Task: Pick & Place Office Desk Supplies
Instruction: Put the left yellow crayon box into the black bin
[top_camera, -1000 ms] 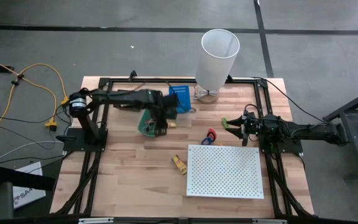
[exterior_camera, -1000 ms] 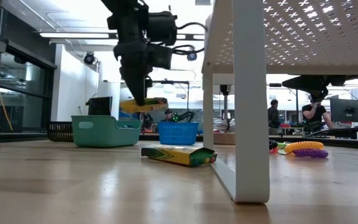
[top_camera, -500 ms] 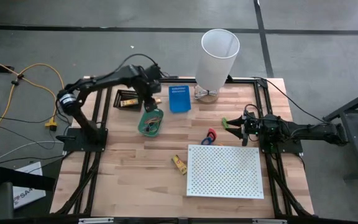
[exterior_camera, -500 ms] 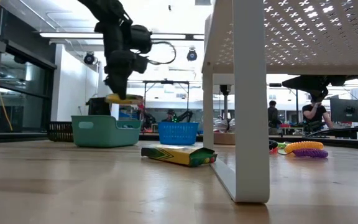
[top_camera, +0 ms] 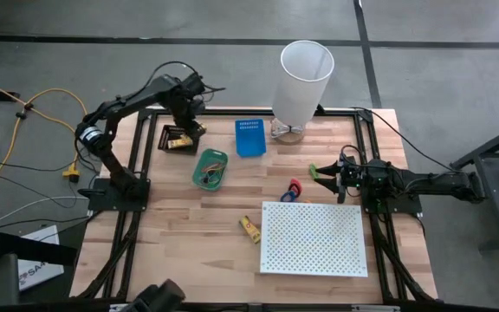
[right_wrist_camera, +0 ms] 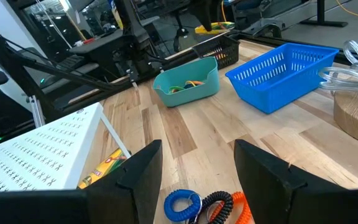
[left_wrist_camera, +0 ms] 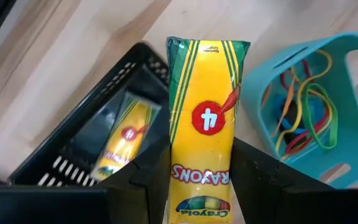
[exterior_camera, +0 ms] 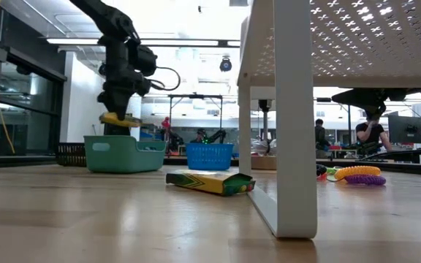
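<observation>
My left gripper (top_camera: 186, 123) is shut on a yellow-and-green crayon pack (left_wrist_camera: 205, 118) and hangs above a black basket (top_camera: 177, 139) at the far left. A second pack (left_wrist_camera: 124, 140) lies inside that basket. A teal bin (top_camera: 210, 169) beside it holds coloured rubber bands (left_wrist_camera: 303, 118). A third pack (top_camera: 249, 229) lies flat on the table by the white perforated board (top_camera: 312, 237). My right gripper (top_camera: 327, 173) is open and empty at the right, near coiled blue and orange loops (right_wrist_camera: 194, 205). My left gripper pinches the crayon pack between its two fingers at the end printed "Crayola" (left_wrist_camera: 201, 190), one finger on each long edge. The fingers come from above, pointing down. The pack (exterior_camera: 119, 119) sits about level under the fingertips, clear of the black basket below it.
A blue basket (top_camera: 249, 137) stands right of the black one. A tall white tapered bin (top_camera: 303, 82) stands at the far edge on a round wooden base. The perforated board stands on legs (exterior_camera: 292, 146) at the near right. Bare wood lies between the teal bin and the board.
My left gripper, still shut on the crayon pack, has swung from over the teal bin toward the table's left and far edge. It now hangs over the black basket. The pack has stayed clear of the table throughout.
</observation>
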You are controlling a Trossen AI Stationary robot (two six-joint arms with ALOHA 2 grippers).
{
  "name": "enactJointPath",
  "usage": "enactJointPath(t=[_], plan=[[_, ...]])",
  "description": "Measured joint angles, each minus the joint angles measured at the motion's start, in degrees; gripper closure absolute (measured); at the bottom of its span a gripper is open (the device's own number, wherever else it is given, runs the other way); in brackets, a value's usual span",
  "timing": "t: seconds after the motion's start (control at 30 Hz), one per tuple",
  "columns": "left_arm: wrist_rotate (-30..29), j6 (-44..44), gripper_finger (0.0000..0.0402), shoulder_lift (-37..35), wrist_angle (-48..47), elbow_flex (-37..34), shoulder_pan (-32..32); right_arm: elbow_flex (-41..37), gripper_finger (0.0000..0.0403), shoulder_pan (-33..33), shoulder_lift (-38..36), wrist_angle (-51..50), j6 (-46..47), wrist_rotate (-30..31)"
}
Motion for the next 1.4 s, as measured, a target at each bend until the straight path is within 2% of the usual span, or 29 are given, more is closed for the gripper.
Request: enactJointPath(t=[0.33, 0.57, 0.73, 1.17, 1.4], plan=[[4.37, 2.14, 0.0257, -0.02, -1.09, -2.1, 5.54, 0.0, 0.0215, -0.01, 0.01, 0.02, 0.0, -0.01], [7.35, 2.52, 0.0257, -1.94, 4.41, -10.3, 8.51, 0.0, 0.0215, 0.01, 0.0, 0.0, 0.0, -0.01], [7.32, 2.92, 0.0257, -4.95, 9.19, -15.3, 9.44, 0.0, 0.0215, 0.01, 0.0, 0.0, 0.0, 0.0], [-1.92, 3.28, 0.0257, -6.03, 12.26, -16.13, 8.56, 0.01, 0.0215, -0.01, 0.01, 0.02, 0.0, -0.02], [-3.17, 2.87, 0.0257, -6.03, 12.24, -16.13, 6.79, 0.0, 0.0215, 0.0, 0.0, 0.01, 0.0, -0.01]])
